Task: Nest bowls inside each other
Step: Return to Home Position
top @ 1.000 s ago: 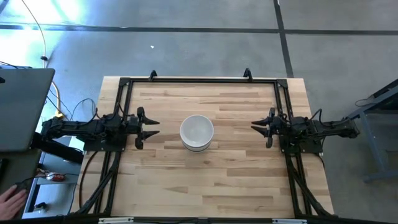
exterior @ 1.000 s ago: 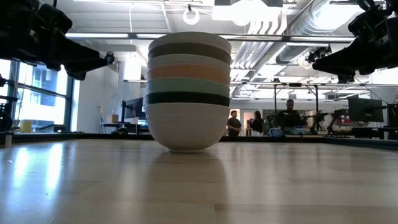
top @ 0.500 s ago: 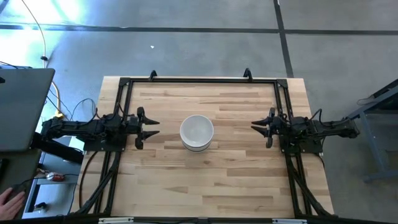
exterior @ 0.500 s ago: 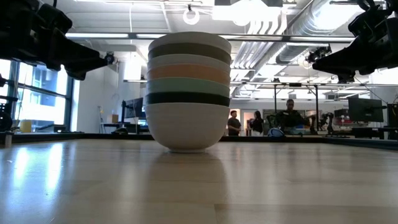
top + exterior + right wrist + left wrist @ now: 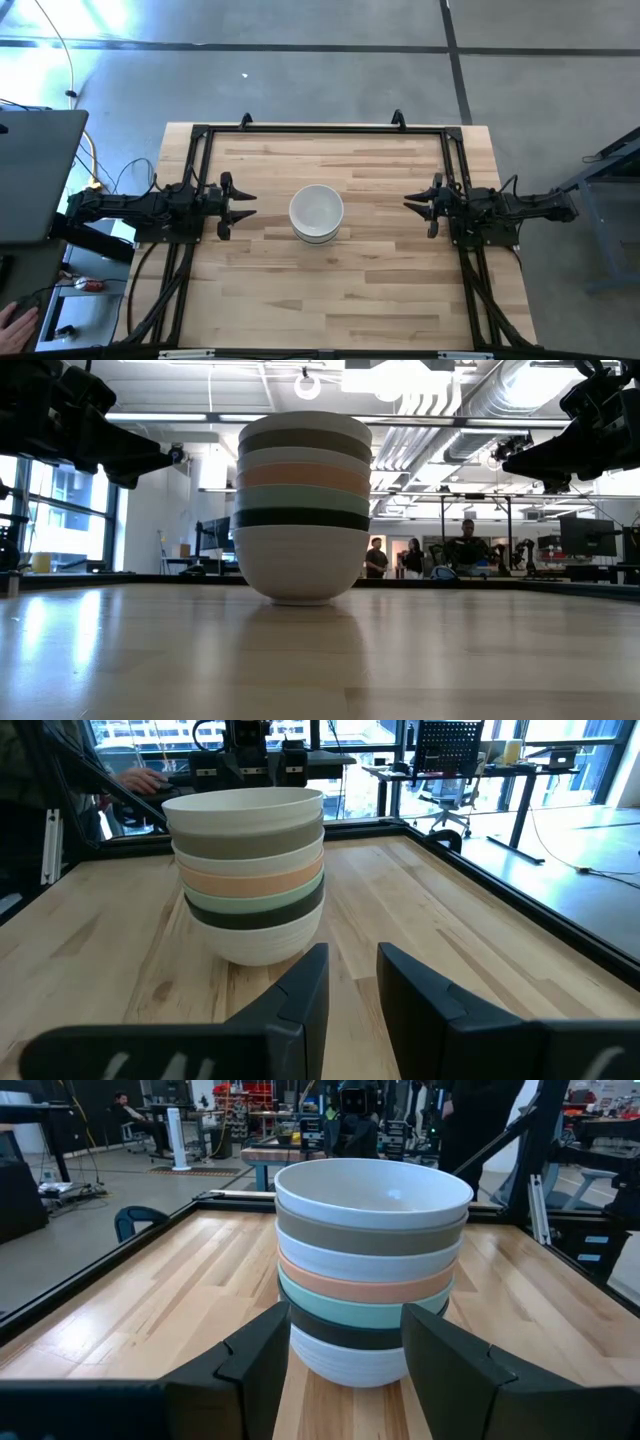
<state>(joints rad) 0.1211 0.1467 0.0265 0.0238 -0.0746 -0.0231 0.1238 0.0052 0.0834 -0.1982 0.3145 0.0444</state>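
While both arms wait at the sides, the wooden desk (image 5: 330, 290) takes up the middle of the high view, edged by a black rail frame (image 5: 320, 129).

Left arm (image 5: 130, 208) lies along the desk's 9 o'clock edge. Right arm (image 5: 510, 208) lies along the 3 o'clock edge. Both are stretched level and point inward.

Stack of bowls (image 5: 317, 214): desk centre, upright, seven nested, clear of both arms.

Order read from the low view, bottom up:
- white bottom bowl (image 5: 300, 565), full wall visible, resting on the desk
- black bowl (image 5: 303, 518)
- mint green bowl (image 5: 303, 498)
- peach-orange bowl (image 5: 303, 476)
- white middle bowl (image 5: 303, 458)
- olive-grey bowl (image 5: 303, 440)
- white top bowl (image 5: 303, 422)

The upper six show only as rim bands. The bottom bowl's outer wall looks faintly ribbed in the left wrist view, but I cannot confirm this.

Left hand (image 5: 248, 205): at 9 o'clock of the stack, near it and not touching. Its fingers are spread apart, and the stack shows through the gap in its wrist view.

Right hand (image 5: 410, 204): at 3 o'clock of the stack, clearly farther off. Its fingers are also apart, with a narrower gap.
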